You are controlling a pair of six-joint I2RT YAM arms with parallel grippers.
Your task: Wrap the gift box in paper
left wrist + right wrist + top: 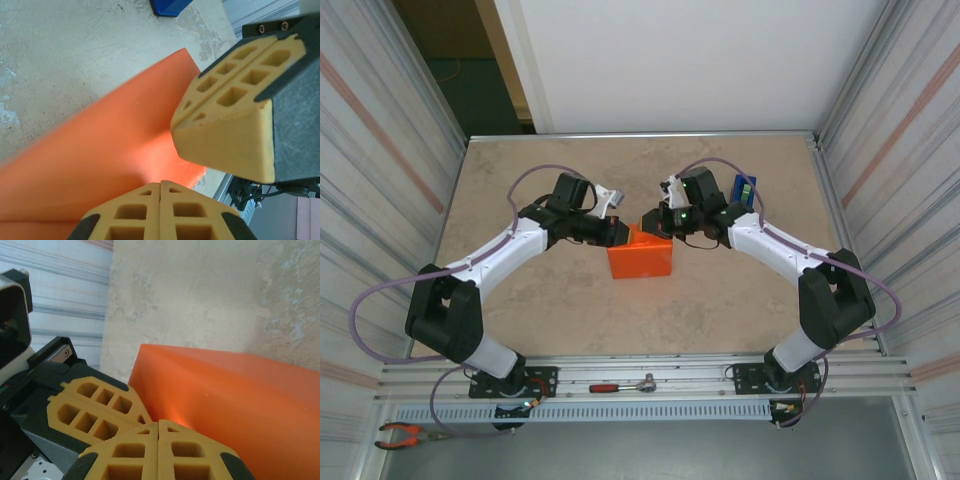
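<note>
We see the gift box lying flat on the table, with the orange paper drawn over every face of the box we can see. Both pincers meet at the box's far top edge. The left gripper comes in from the box's left and the right gripper from its right, their tips almost touching. Each has its jaws closed pad to pad with nothing visible between them. We cannot tell whether a sliver of paper is nipped there.

We judge the main risk to be the two tips knocking together above the box, which could shove it sideways and loosen the folds. A hard downward press could dent or crease the paper. We see no tape on the box, so the folds may spring open once the tips lift. The blue tape dispenser stands beyond the box to its right, well apart.
</note>
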